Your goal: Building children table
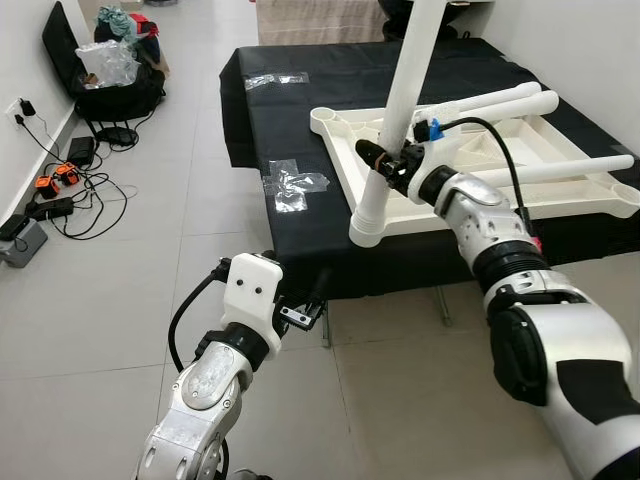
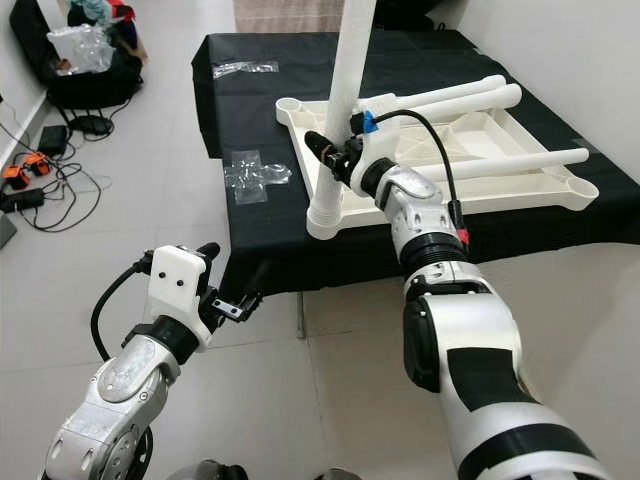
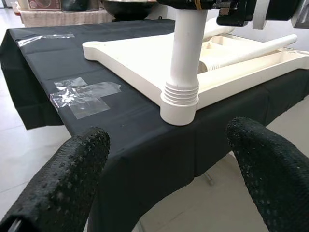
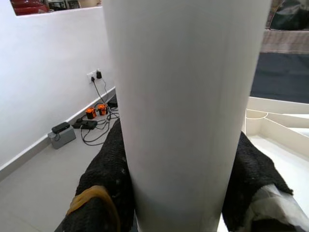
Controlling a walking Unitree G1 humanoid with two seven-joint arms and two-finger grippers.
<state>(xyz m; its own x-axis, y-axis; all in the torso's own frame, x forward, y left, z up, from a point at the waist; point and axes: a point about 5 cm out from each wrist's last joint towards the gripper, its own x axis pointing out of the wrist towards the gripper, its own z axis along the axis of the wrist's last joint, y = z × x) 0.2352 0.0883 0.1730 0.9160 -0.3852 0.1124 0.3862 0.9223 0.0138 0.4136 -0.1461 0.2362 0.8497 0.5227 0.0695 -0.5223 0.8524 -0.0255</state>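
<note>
A white children's table top (image 1: 500, 213) lies upside down on a black-covered platform (image 1: 300, 120). One white leg (image 1: 405, 90) stands upright in the socket (image 3: 178, 104) at the top's near left corner. My right gripper (image 1: 385, 160) is shut on this leg just above the socket, and its black fingers (image 4: 104, 179) press on both sides of the leg (image 4: 183, 96). Loose white legs (image 1: 580, 168) lie across the table top. My left gripper (image 1: 290, 287) hangs open low by the platform's front edge, short of the socket, with nothing between its fingers (image 3: 63, 188).
Clear tape patches (image 1: 290, 185) stick to the black cloth left of the table top. Cables and chargers (image 1: 60, 190) lie on the tiled floor by the left wall, with a black bag of clothes (image 1: 115, 70) behind them. Open floor spreads in front of the platform.
</note>
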